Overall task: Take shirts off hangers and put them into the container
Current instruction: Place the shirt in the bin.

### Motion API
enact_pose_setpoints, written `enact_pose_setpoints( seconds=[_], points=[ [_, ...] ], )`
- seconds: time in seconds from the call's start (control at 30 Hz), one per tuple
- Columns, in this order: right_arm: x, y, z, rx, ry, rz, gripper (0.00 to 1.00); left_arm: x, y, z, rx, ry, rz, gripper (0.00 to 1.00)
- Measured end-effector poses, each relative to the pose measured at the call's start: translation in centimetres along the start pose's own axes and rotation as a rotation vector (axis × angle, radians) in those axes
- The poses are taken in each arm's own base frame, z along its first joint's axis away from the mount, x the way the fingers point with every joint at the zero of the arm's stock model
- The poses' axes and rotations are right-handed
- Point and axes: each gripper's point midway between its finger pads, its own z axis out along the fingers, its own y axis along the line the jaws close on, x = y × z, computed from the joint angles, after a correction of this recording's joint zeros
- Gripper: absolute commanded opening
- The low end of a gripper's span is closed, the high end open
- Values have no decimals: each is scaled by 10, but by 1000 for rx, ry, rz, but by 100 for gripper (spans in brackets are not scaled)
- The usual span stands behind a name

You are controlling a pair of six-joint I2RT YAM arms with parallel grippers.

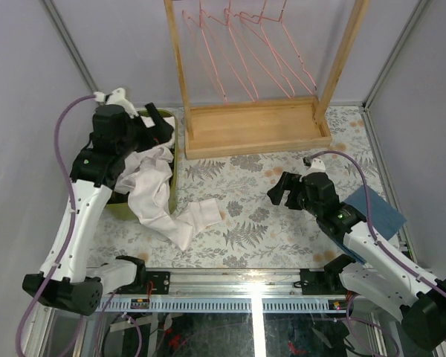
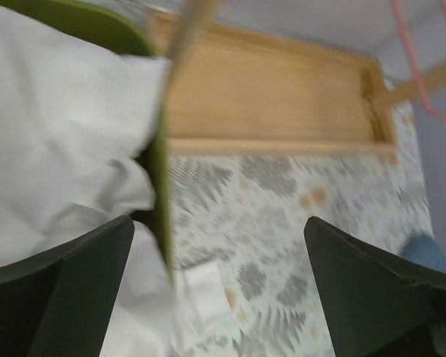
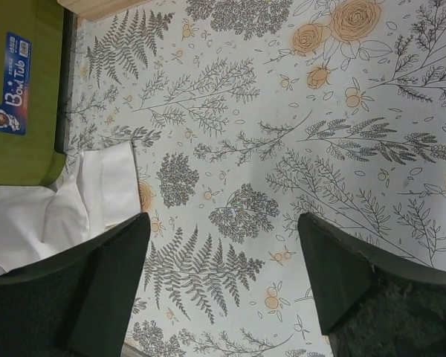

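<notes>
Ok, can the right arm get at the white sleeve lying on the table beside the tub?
Probably yes. The sleeve lies on the bare table, and the right tool hovers open to its right with nothing between them.

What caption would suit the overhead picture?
White shirt spills from the green container onto the table while pink hangers hang bare.

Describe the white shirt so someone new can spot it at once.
Find the wooden rack at the table's back; the olive-green tub sits by its left end. The white shirt spills from that tub over its rim onto the floral tablecloth, one end trailing toward the table's middle. It is the only white fabric; the blue cloth lies flat at far right.
</notes>
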Motion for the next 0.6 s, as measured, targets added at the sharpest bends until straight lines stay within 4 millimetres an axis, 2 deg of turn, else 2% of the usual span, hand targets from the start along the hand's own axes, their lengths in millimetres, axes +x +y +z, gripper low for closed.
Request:
enact_pose_setpoints(
  seconds=[0.07, 0.1, 0.17, 0.27, 0.33, 0.4, 0.47, 0.6],
  points=[
    [1, 0, 0, -2, 4, 5, 90, 20, -32, -4, 98, 47, 50, 91],
    [0, 0, 0, -1, 2, 10, 91, 37, -50, -5, 158, 85, 86, 90],
    [-1, -1, -1, 12, -9, 18, 91, 86, -75, -6, 241, 191, 160, 89],
    [-9, -4, -6, 26, -50, 30, 92, 169, -91, -4, 291, 384, 275, 89],
    [-17, -4, -12, 32, -91, 39, 92, 216, -88, -1, 278, 493, 341, 89],
    [-25, -5, -18, 37, -132, 46, 92, 256, -77, 2, 245, 585, 386, 88],
    [-30, -6, -23, 41, -162, 53, 92, 284, -62, 7, 200, 648, 406, 86],
    [-29, -12, -25, 60, -175, 55, 92, 323, -32, 25, 59, 735, 432, 82]
  ],
)
